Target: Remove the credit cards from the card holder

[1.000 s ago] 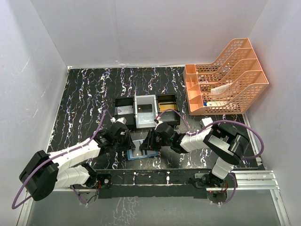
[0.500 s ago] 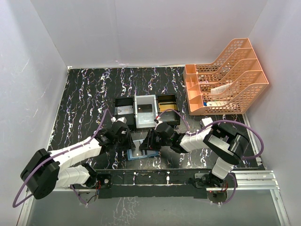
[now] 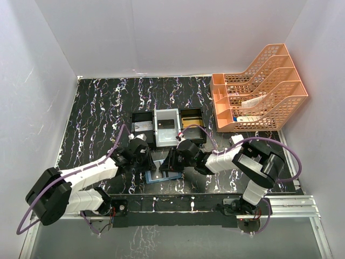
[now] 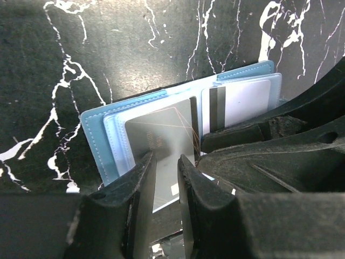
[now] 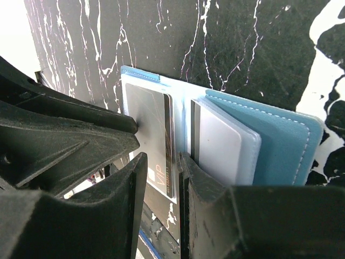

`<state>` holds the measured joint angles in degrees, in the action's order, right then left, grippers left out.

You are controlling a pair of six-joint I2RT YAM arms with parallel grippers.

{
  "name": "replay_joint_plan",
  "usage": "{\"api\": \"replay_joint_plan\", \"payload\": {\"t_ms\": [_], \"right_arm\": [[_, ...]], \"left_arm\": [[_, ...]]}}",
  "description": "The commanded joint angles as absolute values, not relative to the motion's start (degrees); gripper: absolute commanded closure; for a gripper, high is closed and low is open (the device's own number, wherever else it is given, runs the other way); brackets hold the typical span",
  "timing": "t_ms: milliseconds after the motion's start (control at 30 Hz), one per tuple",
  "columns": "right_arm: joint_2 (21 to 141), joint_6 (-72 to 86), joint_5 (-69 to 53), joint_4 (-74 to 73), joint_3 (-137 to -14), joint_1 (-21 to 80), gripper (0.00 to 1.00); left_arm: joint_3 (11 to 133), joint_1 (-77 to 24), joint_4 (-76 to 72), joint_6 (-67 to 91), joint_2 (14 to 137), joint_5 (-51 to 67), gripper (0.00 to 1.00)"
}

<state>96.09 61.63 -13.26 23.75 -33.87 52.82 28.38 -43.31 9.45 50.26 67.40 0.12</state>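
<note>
Left hand (image 3: 144,160) and right hand (image 3: 171,162) met nose to nose over the card holder (image 3: 161,177) near the front of the table (image 3: 97,118). From the top camera we caught much of the open holder beneath them, and the fingers were lost, black on black.

Over to the left wrist: the holder lay spread open and flat. Our left fingers (image 4: 141,178) stood a narrow gap apart, nothing pinched, planted over the near end of a grey card (image 4: 161,129) that lay inside the holder's pocket. We judged they were there to drag it clear. The right hand's dark bulk sat at the middle fold, likely pinning the holder down. A white card (image 4: 248,100) with a dark stripe waited in the other pocket.

On the right wrist, those fingers (image 5: 135,183) were narrowly apart too, straddling the grey card's long edge. Whether any tip actually pressed on plastic, we couldn't tell, and any deeper cards stayed hidden.
</note>
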Motion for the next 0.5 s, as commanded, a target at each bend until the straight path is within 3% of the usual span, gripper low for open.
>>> {"api": "replay_joint_plan", "payload": {"t_ms": [0, 233, 467], "right_arm": [[97.8, 60.6, -11.8, 21.8, -35.6, 52.9, 0.73], [96.7, 59.4, -9.6, 18.2, -36.2, 52.9, 0.72], [98.1, 59.8, -12.8, 20.8, -36.5, 52.9, 0.74]], "left_arm": [[27.2, -43.4, 8.2, 50.5, 67.2, 1.9, 0.78], [29.1, -43.3, 14.1, 49.5, 60.9, -2.1, 0.69], [28.1, -43.4, 13.4, 50.0, 61.6, -1.3, 0.71]]}}
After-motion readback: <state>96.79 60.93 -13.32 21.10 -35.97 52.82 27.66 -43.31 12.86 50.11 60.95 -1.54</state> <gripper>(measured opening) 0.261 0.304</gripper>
